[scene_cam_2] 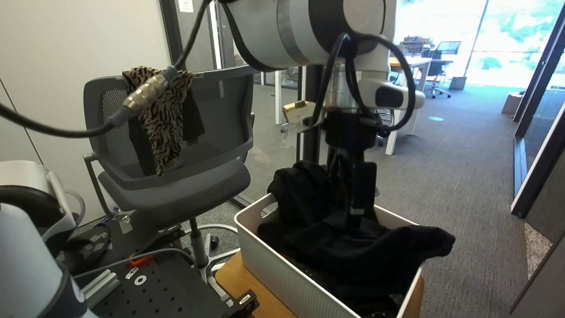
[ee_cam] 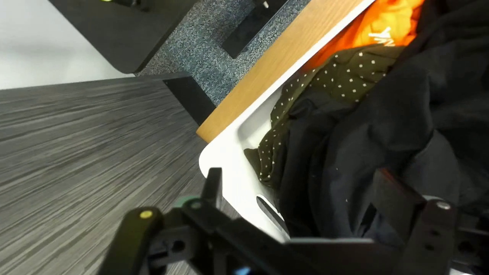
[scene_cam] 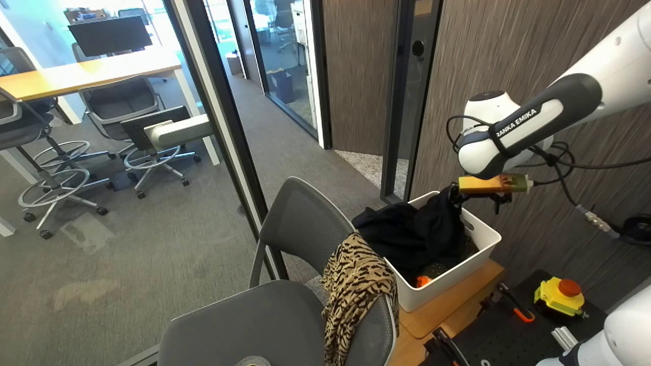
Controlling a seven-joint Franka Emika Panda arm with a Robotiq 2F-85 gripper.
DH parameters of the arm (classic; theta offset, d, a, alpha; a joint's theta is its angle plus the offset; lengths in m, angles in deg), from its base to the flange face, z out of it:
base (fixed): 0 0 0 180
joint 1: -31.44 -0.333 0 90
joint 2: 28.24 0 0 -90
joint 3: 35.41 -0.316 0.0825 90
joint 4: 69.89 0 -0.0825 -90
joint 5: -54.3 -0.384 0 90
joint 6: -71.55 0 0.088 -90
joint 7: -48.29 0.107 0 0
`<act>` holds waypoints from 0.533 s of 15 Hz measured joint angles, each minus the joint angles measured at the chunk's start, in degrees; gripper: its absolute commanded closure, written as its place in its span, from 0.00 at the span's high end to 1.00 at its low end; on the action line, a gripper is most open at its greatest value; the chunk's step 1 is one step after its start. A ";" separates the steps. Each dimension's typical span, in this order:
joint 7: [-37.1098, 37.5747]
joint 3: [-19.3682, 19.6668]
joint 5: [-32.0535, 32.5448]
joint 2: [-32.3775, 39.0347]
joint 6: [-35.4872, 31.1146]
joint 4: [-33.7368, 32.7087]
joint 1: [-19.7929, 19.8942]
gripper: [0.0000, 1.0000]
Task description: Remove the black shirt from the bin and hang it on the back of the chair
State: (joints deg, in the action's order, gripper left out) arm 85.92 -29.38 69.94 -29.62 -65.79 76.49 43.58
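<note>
The black shirt point(scene_cam: 407, 231) lies heaped in the white bin point(scene_cam: 447, 284), with one part hanging over a rim in an exterior view point(scene_cam_2: 423, 240). My gripper point(ee_cam: 300, 173) stands wide open above a bin corner. In the wrist view one of its fingers point(ee_cam: 212, 187) is over the bin's edge and wall side, the other over the shirt. A raised fold of the shirt comes up beside that finger; I cannot tell whether they touch. Nothing is clamped between the jaws. Beside the bin stands the grey chair point(scene_cam_2: 220, 115), its backrest partly covered by a tan-and-black patterned cloth.
The patterned cloth point(scene_cam: 358, 279) drapes over one side of the backrest. White-dotted dark cloth point(ee_cam: 351, 72) and an orange garment point(ee_cam: 382, 26) lie in the bin. A wood-grain wall point(scene_cam: 508, 61) rises behind the bin. A yellow emergency-stop box point(scene_cam: 559, 297) sits on the black robot table.
</note>
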 measured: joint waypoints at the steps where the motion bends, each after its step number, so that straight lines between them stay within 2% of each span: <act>1: 1.83 0.27 0.03 2.25 -1.85 -0.37 -0.01 1.00; 4: 4.44 1.35 0.03 8.79 -6.39 -3.03 -0.48 1.00; 8: 4.34 3.41 0.01 16.32 -10.23 -9.11 -2.27 1.00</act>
State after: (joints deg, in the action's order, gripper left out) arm 90.26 -25.97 69.95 -13.30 -76.02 67.38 41.31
